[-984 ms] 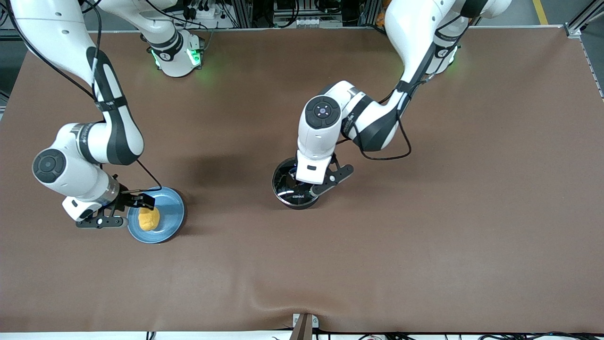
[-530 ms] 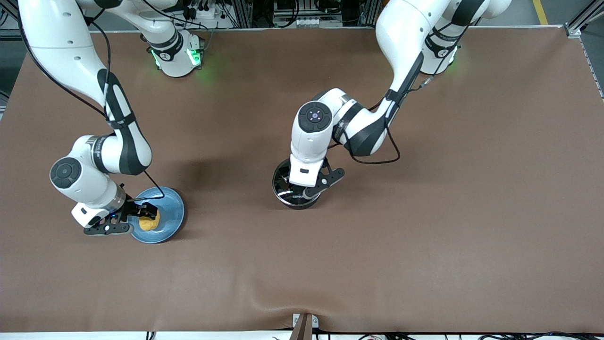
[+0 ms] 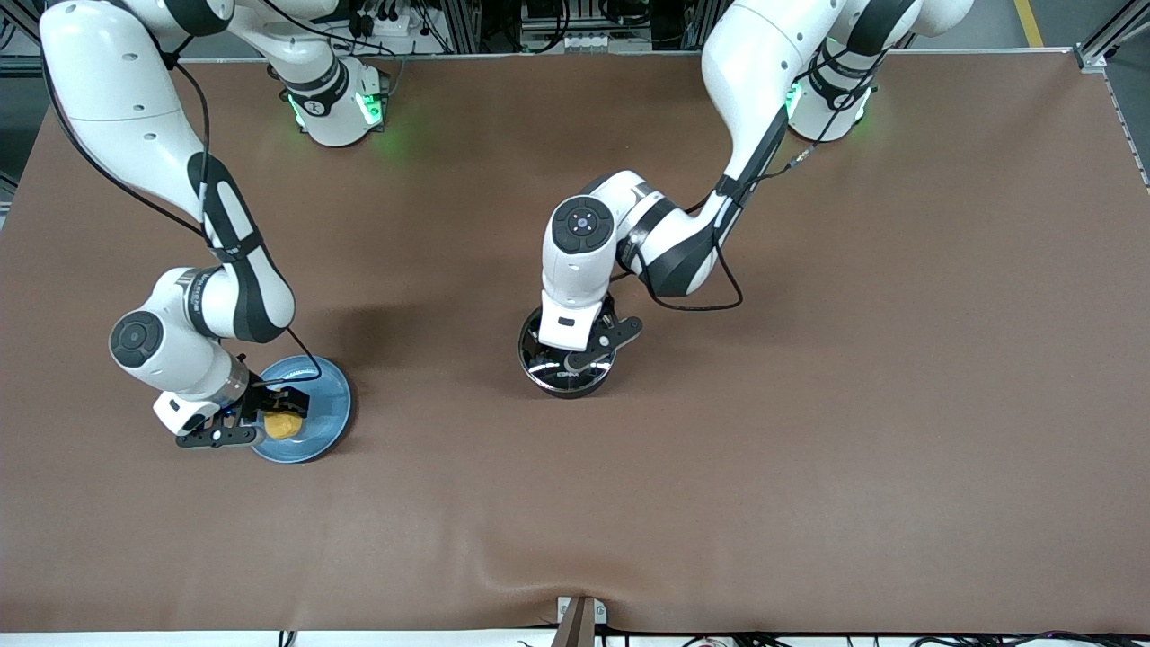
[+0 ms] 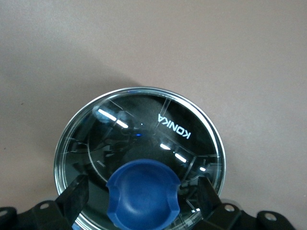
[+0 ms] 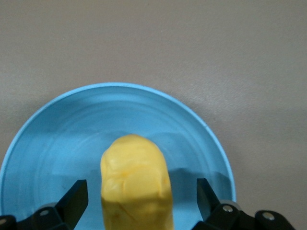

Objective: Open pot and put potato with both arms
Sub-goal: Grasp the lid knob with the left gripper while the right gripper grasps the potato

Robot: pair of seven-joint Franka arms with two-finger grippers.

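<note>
Pot (image 3: 566, 364) sits mid-surface, its glass lid (image 4: 139, 153) still on; your left gripper (image 4: 143, 196) spreads wide around the blue knob (image 4: 143, 201). Take the knob, since the glass looks slick and breakable. Toward the right arm's end, the potato (image 5: 135, 187) lies on the blue plate (image 5: 57, 139) between your right gripper's (image 5: 139, 200) open fingers; it looks light and firm, so pinch its middle.

We see a brown table cover (image 3: 809, 431), wrinkled at 6 o'clock near a small bracket (image 3: 579, 615); metal framing and cables (image 3: 557, 27) line 12 o'clock.
</note>
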